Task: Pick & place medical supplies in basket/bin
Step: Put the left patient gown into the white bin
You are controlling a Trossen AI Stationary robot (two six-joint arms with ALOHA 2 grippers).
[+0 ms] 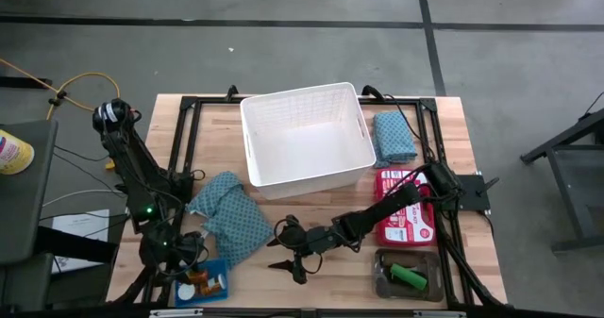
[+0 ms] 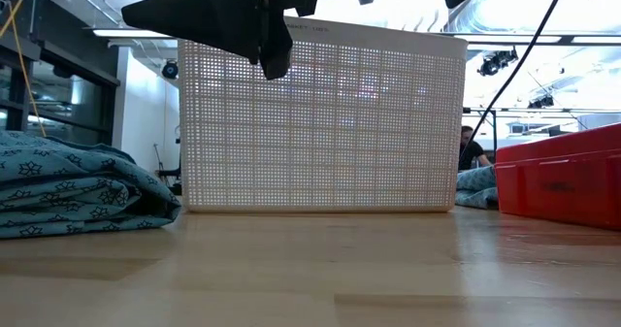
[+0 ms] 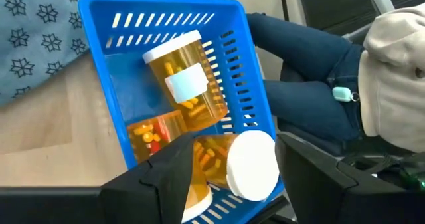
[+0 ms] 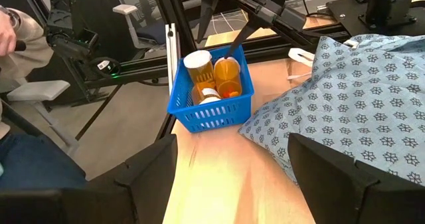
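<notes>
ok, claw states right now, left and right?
Left claw: open, over the blue tray of pill bottles, holding nothing.
Right claw: open, empty, above the table beside the teal cloth.

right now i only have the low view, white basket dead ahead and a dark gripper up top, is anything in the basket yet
Observer: No, from above the white basket looks empty.
Operator: which arm is that up top
Observer: Likely the right gripper, open, hanging in front of the basket beside the teal cloth.
Operator: and the left
Observer: The left gripper is open over a blue tray holding orange pill bottles.
</notes>
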